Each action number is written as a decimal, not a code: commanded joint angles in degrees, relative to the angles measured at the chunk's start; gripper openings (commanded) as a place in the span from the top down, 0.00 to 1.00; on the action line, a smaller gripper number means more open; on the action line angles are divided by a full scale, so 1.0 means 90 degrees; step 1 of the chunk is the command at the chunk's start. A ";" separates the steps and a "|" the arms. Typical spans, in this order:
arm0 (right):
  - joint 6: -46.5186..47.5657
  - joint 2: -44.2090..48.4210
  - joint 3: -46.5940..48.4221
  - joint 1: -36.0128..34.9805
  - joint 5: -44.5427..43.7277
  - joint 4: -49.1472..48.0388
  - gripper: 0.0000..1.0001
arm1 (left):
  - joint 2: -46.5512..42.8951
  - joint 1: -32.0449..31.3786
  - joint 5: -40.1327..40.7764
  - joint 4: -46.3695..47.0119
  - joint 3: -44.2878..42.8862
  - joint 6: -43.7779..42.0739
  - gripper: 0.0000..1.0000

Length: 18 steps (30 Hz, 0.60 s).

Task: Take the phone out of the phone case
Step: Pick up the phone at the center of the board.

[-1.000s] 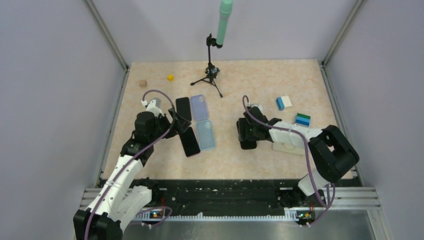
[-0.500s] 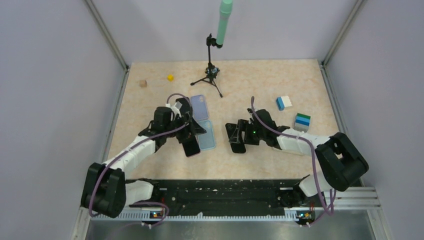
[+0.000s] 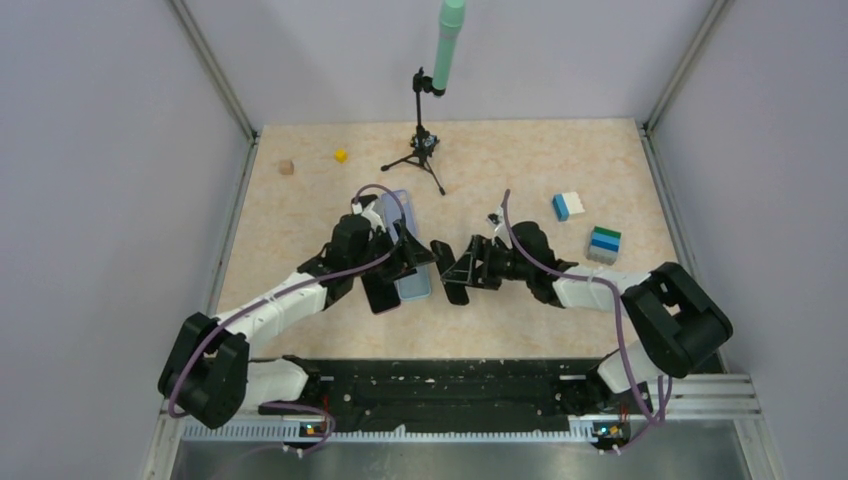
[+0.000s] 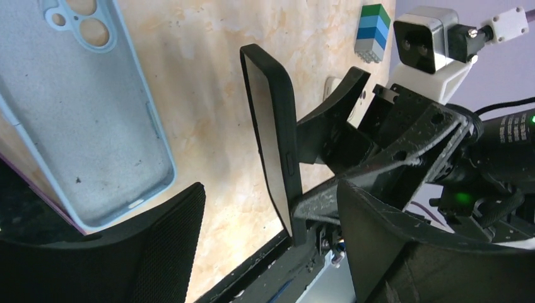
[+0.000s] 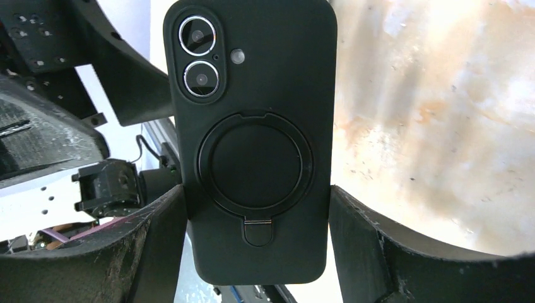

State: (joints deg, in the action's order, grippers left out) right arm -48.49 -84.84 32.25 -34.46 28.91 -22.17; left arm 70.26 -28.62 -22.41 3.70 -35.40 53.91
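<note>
phone case (image 5: 252, 145) in right gripper (image 3: 452, 274) | left gripper (image 3: 418, 257) just left | tripod (image 3: 424, 150) behind

Lilac walls (image 3: 100, 150), beige speckled table (image 3: 520, 160), aluminium corner rails (image 3: 212, 70)

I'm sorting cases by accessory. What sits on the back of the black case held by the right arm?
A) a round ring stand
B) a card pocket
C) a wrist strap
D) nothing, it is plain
A: in the right wrist view the black case, gripped between the right fingers, carries a round ring stand below its two camera lenses.
</note>
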 commanded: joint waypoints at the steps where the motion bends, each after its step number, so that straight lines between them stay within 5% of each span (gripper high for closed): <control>1: 0.0024 0.0029 0.0379 -0.0199 0.0335 -0.0910 0.52 | 0.0144 -0.0182 0.0683 0.0453 -0.0303 0.0370 0.23; 8: 0.0597 0.0100 0.0783 -0.0665 -0.0306 -0.0146 0.52 | 0.0565 -0.0217 0.0613 0.0231 -0.0536 0.0274 0.26; 18: 0.0884 -0.0034 0.1233 -0.0948 -0.0788 0.0478 0.51 | 0.0660 -0.0223 0.0589 0.0290 -0.0519 0.0261 0.66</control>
State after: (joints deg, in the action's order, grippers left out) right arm -42.52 -84.97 39.38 -41.78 23.66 -16.78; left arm 76.44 -30.44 -17.43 4.99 -38.26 57.01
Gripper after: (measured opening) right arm 0.721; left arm 0.410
